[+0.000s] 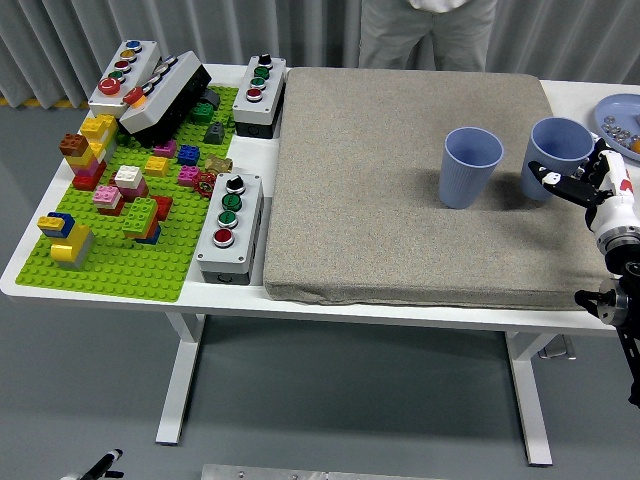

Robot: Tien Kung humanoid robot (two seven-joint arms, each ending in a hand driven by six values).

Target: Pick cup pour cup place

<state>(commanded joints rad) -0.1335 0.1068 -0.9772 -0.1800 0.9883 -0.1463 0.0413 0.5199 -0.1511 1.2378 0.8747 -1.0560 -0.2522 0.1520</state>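
Observation:
Two blue cups stand upright on the grey mat point(380, 200). One cup point(471, 165) stands free at the mat's right of centre. The other cup point(556, 150) is close to the mat's right edge, its base down at the mat. My right hand point(568, 180) comes in from the right edge, its black fingers curled around that cup's near right side. Only a small black and white piece of my left arm point(102, 464) shows, at the bottom left below the table.
A blue plate point(622, 108) with small items lies at the far right edge. Left of the mat are a green brick baseplate point(120, 270) with several bricks and button boxes point(229, 225) point(260, 92). A person point(425, 30) stands at the far side.

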